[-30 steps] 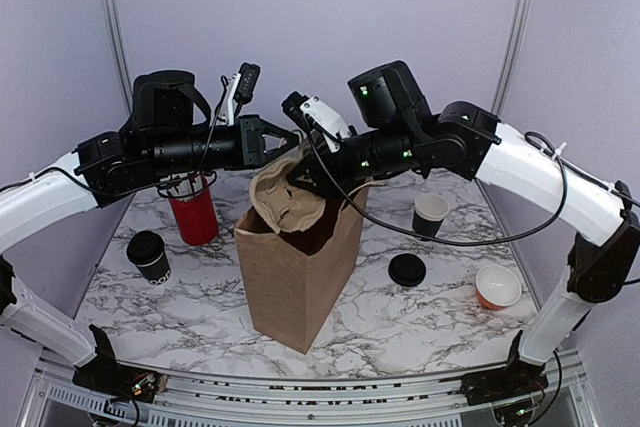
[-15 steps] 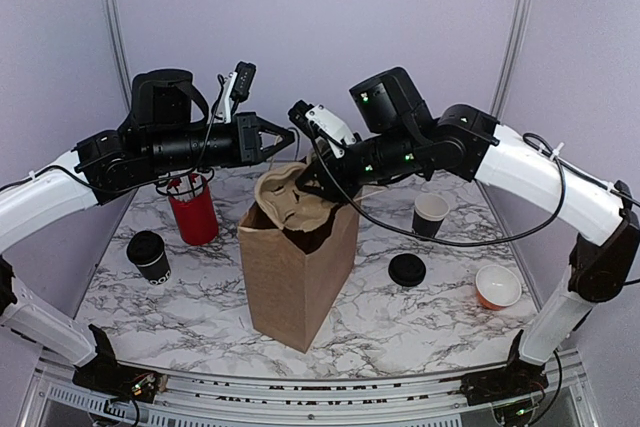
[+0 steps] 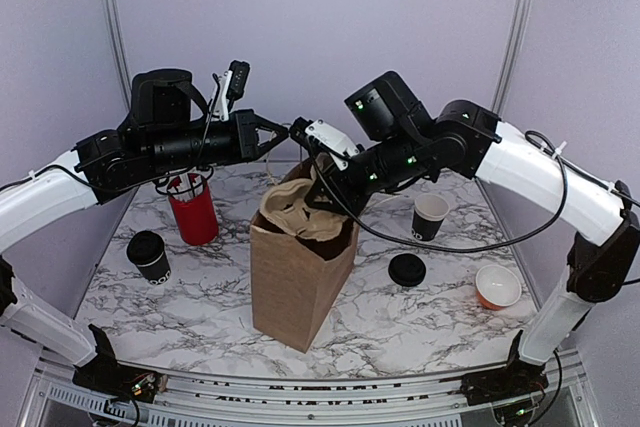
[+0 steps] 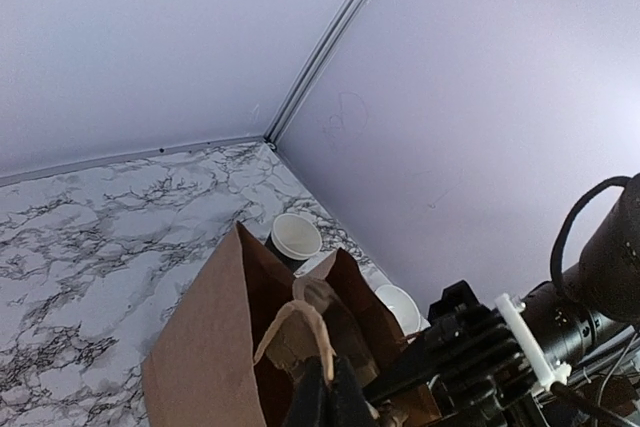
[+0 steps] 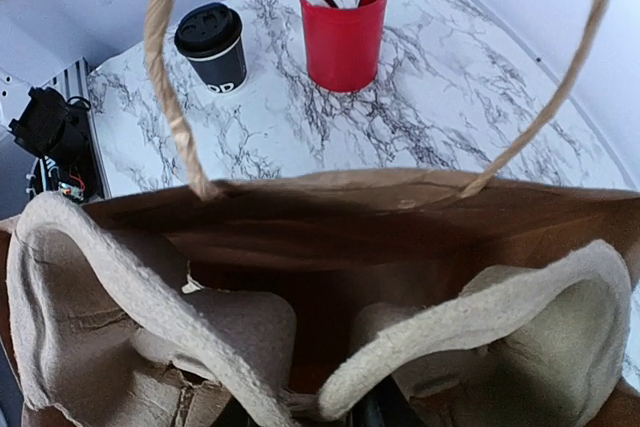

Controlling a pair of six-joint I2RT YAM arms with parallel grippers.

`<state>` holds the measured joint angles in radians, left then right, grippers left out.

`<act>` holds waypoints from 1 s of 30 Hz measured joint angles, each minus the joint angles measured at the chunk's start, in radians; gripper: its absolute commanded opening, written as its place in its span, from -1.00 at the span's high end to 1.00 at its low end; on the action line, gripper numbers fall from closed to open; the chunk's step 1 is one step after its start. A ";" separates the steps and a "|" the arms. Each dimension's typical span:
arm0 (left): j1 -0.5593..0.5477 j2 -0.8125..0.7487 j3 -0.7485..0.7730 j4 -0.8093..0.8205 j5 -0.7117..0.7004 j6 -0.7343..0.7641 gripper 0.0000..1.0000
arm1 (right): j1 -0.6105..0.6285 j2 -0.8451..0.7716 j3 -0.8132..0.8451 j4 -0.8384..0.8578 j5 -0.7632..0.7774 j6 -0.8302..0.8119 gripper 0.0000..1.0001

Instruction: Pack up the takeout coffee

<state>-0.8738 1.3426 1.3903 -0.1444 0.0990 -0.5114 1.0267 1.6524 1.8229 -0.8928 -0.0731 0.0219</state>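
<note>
while the left tool [image 3: 281,133] stays clamped on its handle [image 4: 290,322], the paper bag [image 3: 295,282] now stands straighter; the right tool [image 3: 318,187] narrows at the pulp carrier [image 3: 285,209], and we cannot tell if it grips. the takeout coffee [image 3: 149,255] sits unpacked at the worktop's [image 3: 200,307] left.

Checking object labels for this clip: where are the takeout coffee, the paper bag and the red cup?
takeout coffee [image 3: 152,265], top external view, on its black side wall.
paper bag [image 3: 285,282], top external view, on its front face.
red cup [image 3: 195,219], top external view, on its side wall.
</note>
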 measured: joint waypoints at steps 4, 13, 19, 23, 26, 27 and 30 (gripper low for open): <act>0.005 0.000 0.000 -0.005 -0.049 -0.003 1.00 | 0.018 0.007 -0.003 -0.031 0.004 0.005 0.56; 0.012 -0.002 0.000 -0.014 -0.071 -0.002 1.00 | 0.019 0.007 -0.019 -0.060 0.012 0.009 0.56; 0.012 -0.002 0.000 -0.014 -0.012 0.003 1.00 | 0.019 0.051 0.018 -0.081 0.024 0.016 0.54; 0.011 -0.002 0.000 -0.014 0.025 0.006 1.00 | 0.019 0.100 0.067 -0.099 0.036 0.024 0.52; 0.012 -0.002 0.000 -0.011 0.034 0.008 1.00 | 0.019 0.133 0.095 -0.135 0.038 0.033 0.52; 0.011 -0.002 0.000 -0.012 0.037 0.008 1.00 | 0.019 0.146 0.102 -0.146 0.039 0.035 0.52; 0.009 -0.002 -0.001 -0.011 0.041 0.012 1.00 | 0.019 0.182 0.124 -0.179 0.047 0.036 0.51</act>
<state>-0.8650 1.3403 1.3891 -0.1558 0.1398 -0.4995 1.0462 1.8339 1.9469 -1.0714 -0.0261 0.0578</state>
